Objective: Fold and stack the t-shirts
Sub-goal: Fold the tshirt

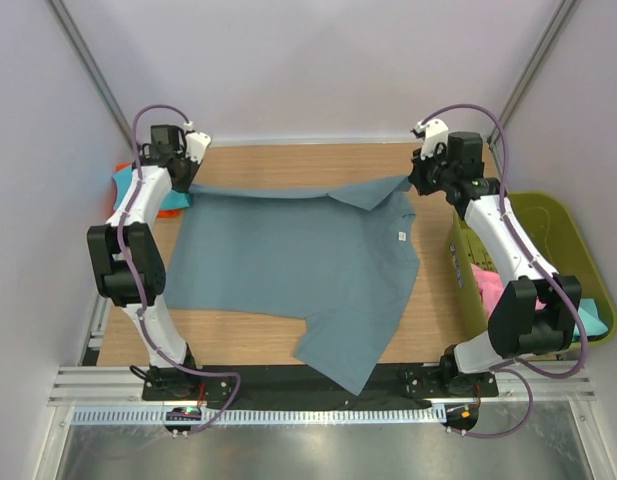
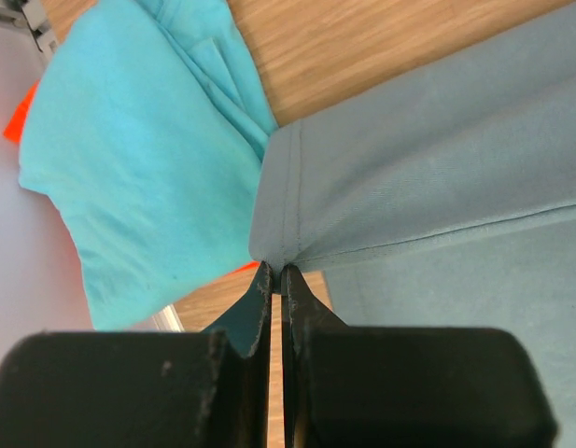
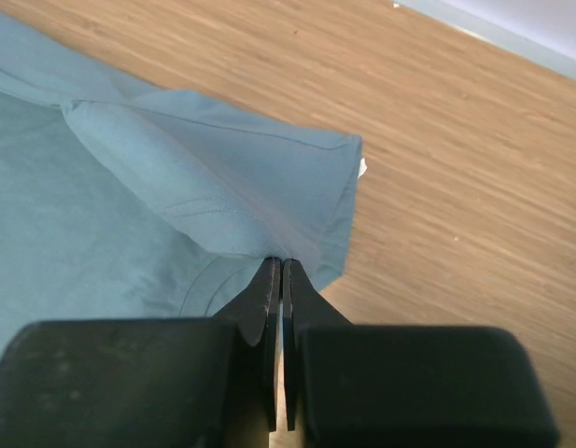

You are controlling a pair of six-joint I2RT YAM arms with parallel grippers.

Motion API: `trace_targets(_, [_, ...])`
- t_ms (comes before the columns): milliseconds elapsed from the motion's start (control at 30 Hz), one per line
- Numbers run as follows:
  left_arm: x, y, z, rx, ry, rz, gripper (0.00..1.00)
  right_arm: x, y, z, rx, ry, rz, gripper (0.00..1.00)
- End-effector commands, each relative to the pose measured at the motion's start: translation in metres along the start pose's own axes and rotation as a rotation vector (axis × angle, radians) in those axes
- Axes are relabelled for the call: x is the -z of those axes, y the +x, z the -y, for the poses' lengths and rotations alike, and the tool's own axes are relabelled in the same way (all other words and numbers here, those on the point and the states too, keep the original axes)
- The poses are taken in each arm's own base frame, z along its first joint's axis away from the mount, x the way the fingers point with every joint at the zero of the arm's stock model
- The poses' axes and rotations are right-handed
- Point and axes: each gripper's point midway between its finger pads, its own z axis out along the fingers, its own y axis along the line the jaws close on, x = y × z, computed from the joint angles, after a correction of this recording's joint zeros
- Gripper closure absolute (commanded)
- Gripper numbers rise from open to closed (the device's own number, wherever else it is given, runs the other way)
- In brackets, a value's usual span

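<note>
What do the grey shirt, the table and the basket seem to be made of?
Grey shirt: soft matte knit cloth, probably cotton jersey; it drapes in folds and shows a stitched hem. Table: wood or wood-look laminate, low sheen, visible grain. Basket: olive-green plastic, likely; smooth rigid walls.

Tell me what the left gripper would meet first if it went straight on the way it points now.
The left gripper is shut on the corner of the blue-grey t-shirt, so that cloth comes first. Behind it probably lies the edge of the turquoise t-shirt; depth is unclear.
</note>
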Motion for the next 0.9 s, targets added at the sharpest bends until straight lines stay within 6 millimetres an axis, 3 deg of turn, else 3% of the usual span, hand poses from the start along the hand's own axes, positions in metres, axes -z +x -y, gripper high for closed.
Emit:
trace_targets(0, [0.021,0.002,-0.001,0.026,-0.005,0.022,1.0,0.017,-0.001,-0.012,-0.022,-0.023,0.027,0.99])
trace_targets(167, [0.022,0.019,0.009,0.029,0.014,-0.008,1.0,0.025,0.018,-0.021,-0.04,-0.04,-0.003,0.99])
trace_targets(633, [0.013,0.062,0.04,0.051,0.089,-0.106,1.0,0.032,0.039,-0.031,-0.059,-0.058,-0.03,0.99])
trace_targets(867, [0.006,0.072,0.046,0.052,0.101,-0.133,1.0,0.035,0.067,-0.042,-0.09,-0.08,-0.083,0.99])
